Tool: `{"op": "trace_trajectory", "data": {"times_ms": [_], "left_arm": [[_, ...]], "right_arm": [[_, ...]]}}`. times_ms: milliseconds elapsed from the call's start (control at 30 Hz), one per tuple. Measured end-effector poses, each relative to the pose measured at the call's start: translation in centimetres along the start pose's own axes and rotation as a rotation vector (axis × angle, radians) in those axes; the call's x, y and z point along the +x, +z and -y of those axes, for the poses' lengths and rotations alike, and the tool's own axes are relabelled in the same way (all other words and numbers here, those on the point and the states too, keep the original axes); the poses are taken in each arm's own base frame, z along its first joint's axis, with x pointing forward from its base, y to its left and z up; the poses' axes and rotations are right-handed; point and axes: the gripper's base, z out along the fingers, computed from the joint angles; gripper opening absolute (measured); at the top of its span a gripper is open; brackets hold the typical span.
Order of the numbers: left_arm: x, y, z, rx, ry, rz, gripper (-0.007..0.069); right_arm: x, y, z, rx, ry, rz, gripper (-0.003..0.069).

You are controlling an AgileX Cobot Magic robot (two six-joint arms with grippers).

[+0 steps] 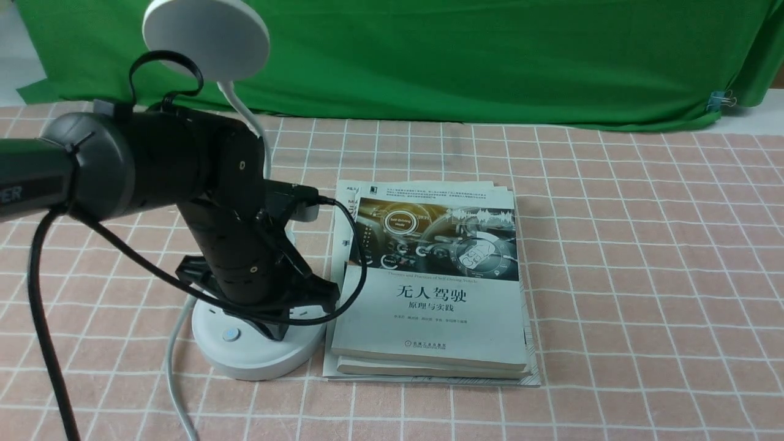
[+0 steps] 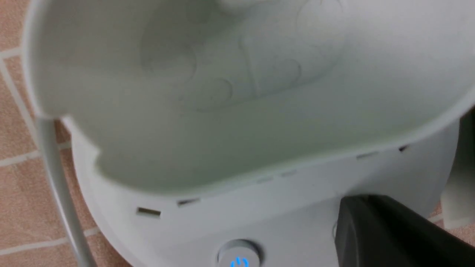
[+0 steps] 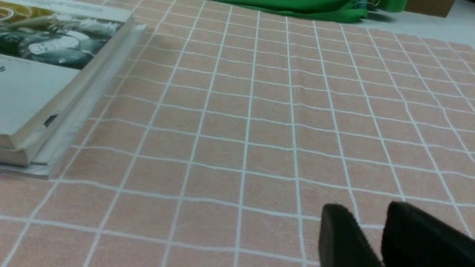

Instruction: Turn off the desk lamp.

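The white desk lamp stands at the left in the front view, with its disc head [image 1: 205,37], thin neck [image 1: 252,125] and round base [image 1: 257,358]. A button with a blue glow [image 1: 231,334] sits on the base front and also shows in the left wrist view [image 2: 239,257]. My left gripper [image 1: 275,329] is shut, its dark tip [image 2: 352,204] down on the base beside that button, below the cup holder [image 2: 237,111]. What is under the tip is hidden. My right gripper [image 3: 365,211] hovers low over bare cloth with its jaws slightly apart and empty.
A stack of books [image 1: 429,288] lies right beside the lamp base and shows in the right wrist view [image 3: 44,85]. The lamp's white cord [image 1: 174,373] runs to the front edge. A green backdrop [image 1: 490,55] hangs behind the pink checked tablecloth [image 1: 643,275].
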Motion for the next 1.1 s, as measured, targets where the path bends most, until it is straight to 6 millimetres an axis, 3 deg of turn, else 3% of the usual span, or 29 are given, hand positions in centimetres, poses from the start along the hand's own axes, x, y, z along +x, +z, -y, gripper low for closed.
{"op": "trace_trajectory", "data": {"times_ms": [100, 267, 400, 467, 533, 800, 967, 1100], "left_arm": [[0.2, -0.9, 0.0, -0.003, 0.002, 0.012, -0.0003], [2.1, -5.4, 0.3, 0.003, 0.005, 0.118, -0.0003], [6.4, -8.7, 0.6, 0.040, -0.020, 0.302, -0.0003], [7.6, -9.3, 0.6, 0.047, -0.025, 0.358, -0.0003], [10.9, -10.2, 0.5, 0.068, -0.050, 0.527, -0.0003], [19.2, -9.5, -0.3, 0.090, -0.113, 0.946, -0.0003], [22.3, -7.8, -0.7, 0.045, -0.054, 1.002, -0.0003], [23.4, -6.7, -0.9, 0.006, 0.000, 0.996, -0.0003]], "right_arm": [[0.0, 0.0, 0.0, 0.000, 0.000, 0.000, 0.0240], [0.0, 0.0, 0.0, 0.000, 0.000, 0.000, 0.0240], [0.0, 0.0, 0.0, 0.000, 0.000, 0.000, 0.0240], [0.0, 0.0, 0.0, 0.000, 0.000, 0.000, 0.0240], [0.0, 0.0, 0.0, 0.000, 0.000, 0.000, 0.0240], [0.0, 0.0, 0.0, 0.000, 0.001, 0.000, 0.0240], [0.0, 0.0, 0.0, 0.000, 0.001, 0.000, 0.0240], [0.0, 0.0, 0.0, 0.000, 0.001, 0.000, 0.0240]]}}
